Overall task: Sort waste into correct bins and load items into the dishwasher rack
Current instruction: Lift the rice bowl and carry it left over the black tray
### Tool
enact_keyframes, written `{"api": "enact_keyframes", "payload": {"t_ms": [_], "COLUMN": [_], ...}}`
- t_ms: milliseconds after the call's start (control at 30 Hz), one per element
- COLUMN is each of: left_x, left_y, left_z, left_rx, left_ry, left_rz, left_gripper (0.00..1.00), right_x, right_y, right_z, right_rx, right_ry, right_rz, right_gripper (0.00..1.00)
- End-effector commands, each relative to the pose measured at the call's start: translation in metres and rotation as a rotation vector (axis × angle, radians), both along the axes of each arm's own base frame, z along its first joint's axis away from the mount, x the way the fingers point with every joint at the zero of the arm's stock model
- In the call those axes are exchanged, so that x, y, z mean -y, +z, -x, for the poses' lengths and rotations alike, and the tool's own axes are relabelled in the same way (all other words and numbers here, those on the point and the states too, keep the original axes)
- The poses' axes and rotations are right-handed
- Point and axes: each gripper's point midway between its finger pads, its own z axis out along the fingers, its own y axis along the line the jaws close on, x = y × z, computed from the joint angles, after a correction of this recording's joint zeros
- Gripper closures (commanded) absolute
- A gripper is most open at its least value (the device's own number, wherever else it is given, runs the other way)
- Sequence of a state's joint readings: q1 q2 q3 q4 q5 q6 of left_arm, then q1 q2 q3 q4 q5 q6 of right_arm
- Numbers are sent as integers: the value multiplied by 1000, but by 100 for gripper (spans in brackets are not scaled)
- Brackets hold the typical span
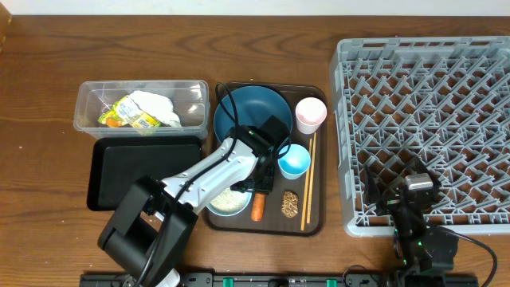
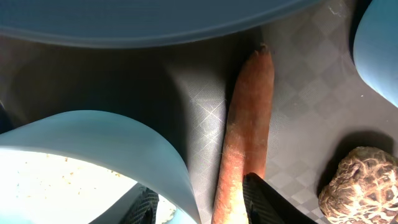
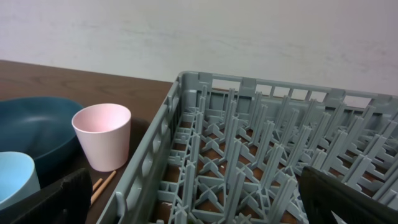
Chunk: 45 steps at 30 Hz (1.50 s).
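Poised half-open with the left end effector (image 2: 199,186) over the middle of the carrot (image 2: 245,124), lying on the tray (image 2: 205,106) beside the bowl (image 2: 93,134), long axis straight ahead between the fingers (image 2: 270,205).

A dark wooden table (image 1: 48,48) with visible grain carried everything in view. A brown serving tray (image 1: 320,187), rectangular with rounded corners, lay flat on it near centre. Its surface bore a fine diamond-embossed pattern. A plain off-white wall (image 3: 186,37) stood behind the table.
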State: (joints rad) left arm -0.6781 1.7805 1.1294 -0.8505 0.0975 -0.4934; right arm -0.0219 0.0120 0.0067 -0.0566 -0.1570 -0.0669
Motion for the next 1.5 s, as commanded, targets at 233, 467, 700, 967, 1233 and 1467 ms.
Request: {"api": "enact_keyframes", "payload": {"t_ms": [233,467,700,967,1233,1467], "left_x": [-9,-14,-14,-18,-18,-18], "left_y": [-5,-6,-17,-21,-18,-16], "left_z": [-4,-7,-2,-4,-3,-3], "left_rx": [-7,-9,-46,-80,-88,-87], "left_ry": [34,66,77,116,117,114], "left_rz": [-21,-23,-28,-8,-6,-5], "left_gripper": [65,65,65,66,87,94], "right_x": [-2,-2,-2,-2,-2,-2], "right_y": [-1,-1,-1,-1,-1,-1], "right_z": [0,0,0,0,0,0], "right_rx": [0,0,0,-1,0,0], "right_ry": [9,9,9,9,9,9], "right_rz": [13,13,13,12,13,13], "right_gripper": [1,1,1,1,1,1]}}
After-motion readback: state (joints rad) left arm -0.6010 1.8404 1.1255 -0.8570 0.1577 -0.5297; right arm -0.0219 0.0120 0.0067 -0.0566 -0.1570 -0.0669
